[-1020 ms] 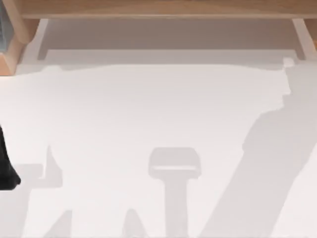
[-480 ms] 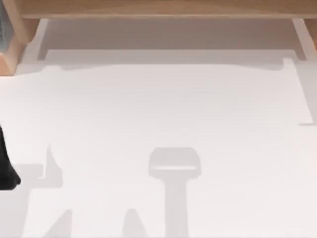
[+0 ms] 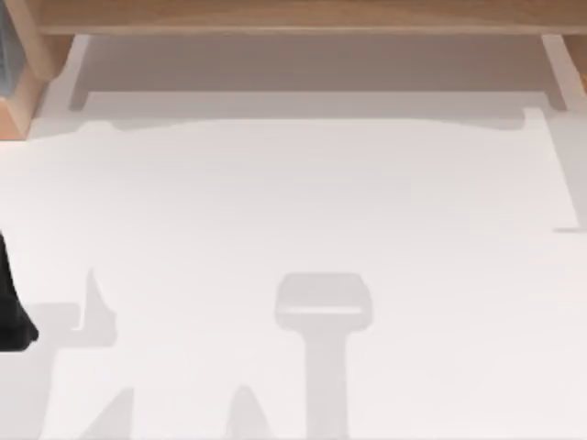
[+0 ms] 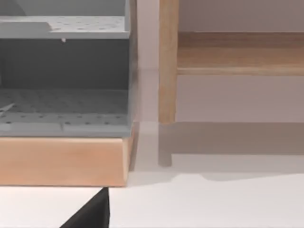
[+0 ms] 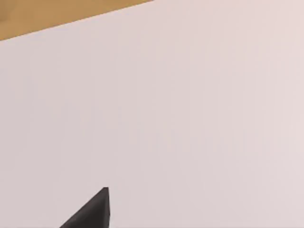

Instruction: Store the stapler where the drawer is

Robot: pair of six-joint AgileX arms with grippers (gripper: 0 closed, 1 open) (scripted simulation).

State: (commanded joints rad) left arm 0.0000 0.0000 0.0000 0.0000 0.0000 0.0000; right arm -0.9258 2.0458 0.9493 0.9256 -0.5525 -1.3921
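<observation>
stapler: location cannot be told | wooden frame (image 3: 293, 16): along the surface's (image 3: 293, 229) far edge | grey perforated tray (image 4: 64, 109): beside the frame's post | left arm (image 3: 11, 307): dark, left of the frame | jaws: state cannot be told

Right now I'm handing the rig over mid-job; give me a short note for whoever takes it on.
Left gripper: parked by the table's left edge, facing the wooden unit and its grey perforated compartment.
Right gripper: looking at a plain pale surface.
Stapler: position unconfirmed from these pictures.
Done: storing cannot be confirmed.
Left: locate the stapler, and check it sits in the drawer place before moving either arm.
</observation>
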